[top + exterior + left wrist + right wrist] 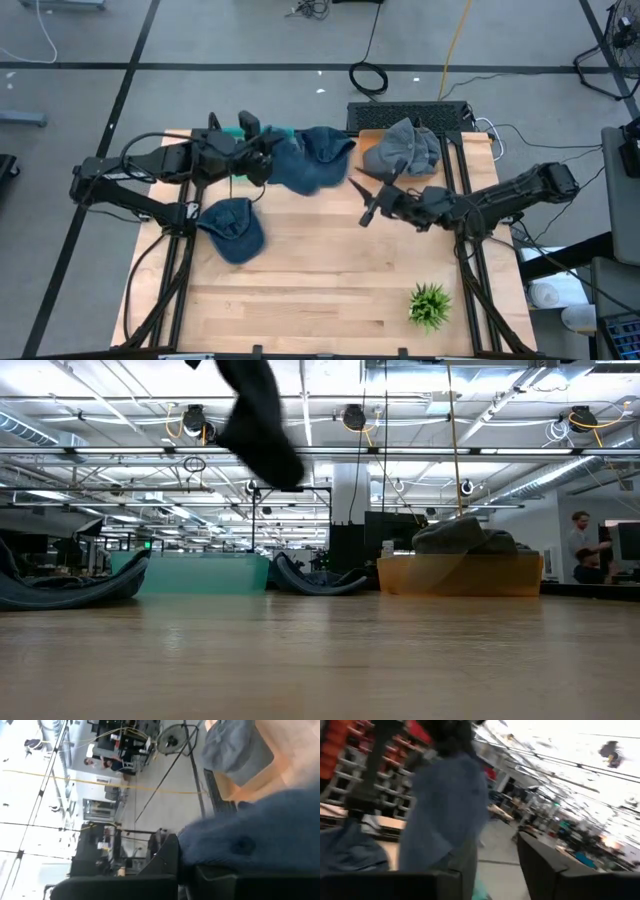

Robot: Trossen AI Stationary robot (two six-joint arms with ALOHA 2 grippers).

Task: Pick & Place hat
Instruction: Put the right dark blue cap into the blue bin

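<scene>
Left gripper (262,160) stretched across the table's far side, clamped together on a blue hat (305,160) hanging beside it. Right gripper (368,205) just beyond that hat, raised, fingers apart, empty.

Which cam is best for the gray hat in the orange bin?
High view: the gray hat shows whole, lying in the orange bin at the table's far edge. Low view shows its top above the bin wall; left wrist view catches part of it; right wrist view misses it.
</scene>
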